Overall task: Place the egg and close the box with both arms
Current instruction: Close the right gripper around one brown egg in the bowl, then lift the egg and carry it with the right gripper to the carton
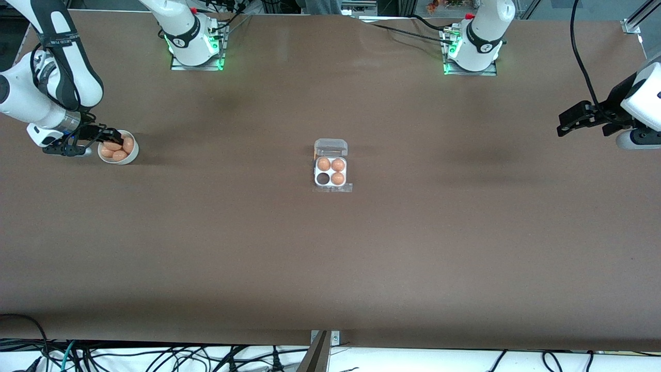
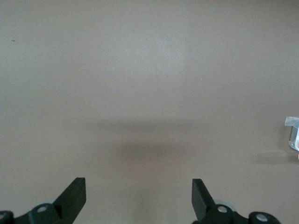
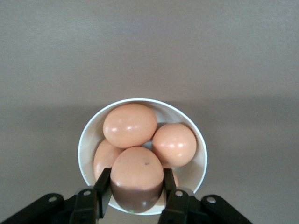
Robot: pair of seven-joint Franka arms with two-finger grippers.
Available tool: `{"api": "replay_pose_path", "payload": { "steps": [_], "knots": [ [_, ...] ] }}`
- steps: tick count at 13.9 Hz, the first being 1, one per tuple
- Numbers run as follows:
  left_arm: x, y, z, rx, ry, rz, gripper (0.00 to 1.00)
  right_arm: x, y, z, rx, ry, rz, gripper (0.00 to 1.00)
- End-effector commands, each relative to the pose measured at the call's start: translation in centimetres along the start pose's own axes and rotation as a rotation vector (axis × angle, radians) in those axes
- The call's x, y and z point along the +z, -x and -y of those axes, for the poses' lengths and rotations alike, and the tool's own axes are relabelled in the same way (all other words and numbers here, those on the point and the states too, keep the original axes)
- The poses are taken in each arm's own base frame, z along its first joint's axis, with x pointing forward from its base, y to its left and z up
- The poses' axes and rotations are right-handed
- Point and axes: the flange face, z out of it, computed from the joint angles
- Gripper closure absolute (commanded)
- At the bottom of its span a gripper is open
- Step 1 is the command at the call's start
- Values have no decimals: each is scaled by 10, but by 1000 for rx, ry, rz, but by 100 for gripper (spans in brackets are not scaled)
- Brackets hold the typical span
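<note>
My right gripper is over the white bowl at the right arm's end of the table. In the right wrist view the right gripper is shut on an orange-brown egg, one finger on each side, just above the other eggs in the bowl. The box stands at the table's middle with its clear lid open. It holds three eggs and one cell is empty. My left gripper waits open and empty in the air over the left arm's end of the table.
The left wrist view shows its open gripper over bare brown table, with a corner of the box at the frame's edge. The arm bases stand along the table's edge farthest from the front camera.
</note>
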Motion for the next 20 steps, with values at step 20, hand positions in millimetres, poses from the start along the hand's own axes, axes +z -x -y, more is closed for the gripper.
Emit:
{"api": "replay_pose_path", "payload": {
  "steps": [20],
  "knots": [
    [-6, -1, 2, 6, 9, -4, 0, -81, -137, 490, 253, -62, -32, 60]
  ]
}}
